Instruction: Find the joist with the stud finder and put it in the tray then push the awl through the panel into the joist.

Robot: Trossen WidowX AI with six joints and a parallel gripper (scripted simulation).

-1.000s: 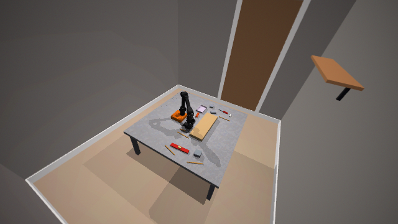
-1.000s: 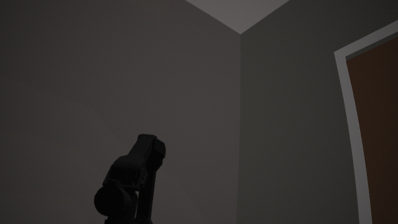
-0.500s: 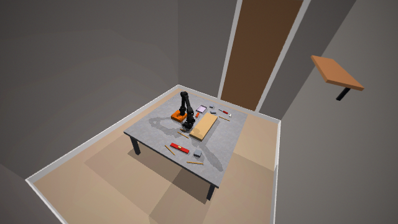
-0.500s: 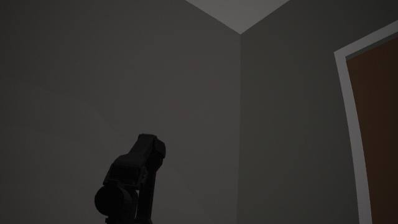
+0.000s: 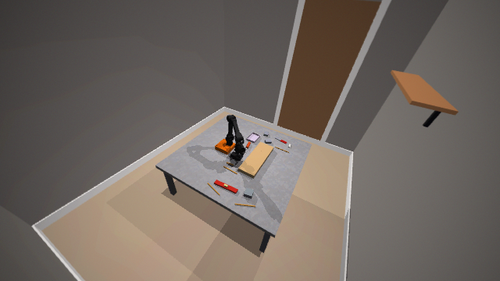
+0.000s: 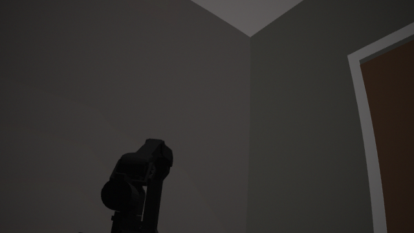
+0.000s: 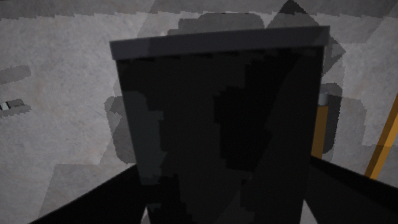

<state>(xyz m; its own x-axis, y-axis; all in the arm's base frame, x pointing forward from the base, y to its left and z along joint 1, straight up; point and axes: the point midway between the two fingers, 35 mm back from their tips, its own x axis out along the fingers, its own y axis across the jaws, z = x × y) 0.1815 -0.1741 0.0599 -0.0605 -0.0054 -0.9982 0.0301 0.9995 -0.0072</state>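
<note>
Top: gripper [image 5: 237, 156] low at panel's [image 5: 256, 158] 9 o'clock edge.
Exterior: only arm [image 6: 139, 188], dim.
Wrist: jaws clamped wide on dark stud finder [image 7: 220, 115]. Risk: shallow grip, finder slips during lift.
</note>
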